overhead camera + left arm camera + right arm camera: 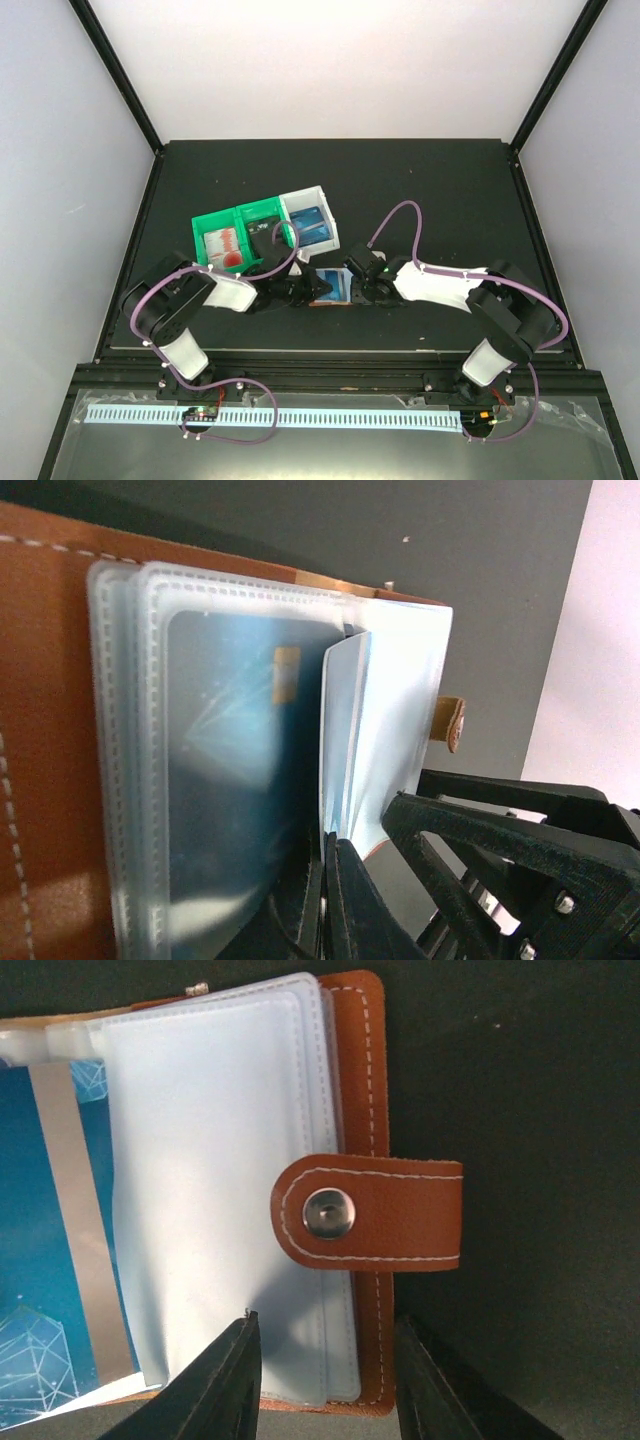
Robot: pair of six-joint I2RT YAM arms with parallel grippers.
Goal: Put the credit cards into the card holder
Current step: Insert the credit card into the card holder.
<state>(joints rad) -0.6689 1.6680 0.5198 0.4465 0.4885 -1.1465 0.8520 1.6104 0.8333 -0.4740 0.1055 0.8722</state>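
The right hand [328,1328] stands half wide. Its jaws straddle the lower corner of the card holder [352,1070], one finger over the clear pockets [210,1160] and the other outside the leather edge, above the surface [540,1110]. The left hand [328,852] is closed, apparently pinching the foot of one raised pocket leaf [345,730].

The holder lies open between both hands. A blue card [230,760] sits behind a clear pocket; whether it is fully home cannot be told. More credit cards [312,222] lie in the white bin [300,197].

Procedure:
- Hold the leaf lifted so the pocket mouth gapes.
- Pin the cover without trapping the snap tab [370,1210].
- Confirm the card is seated before release.

Risk: the thin leaf may slip.
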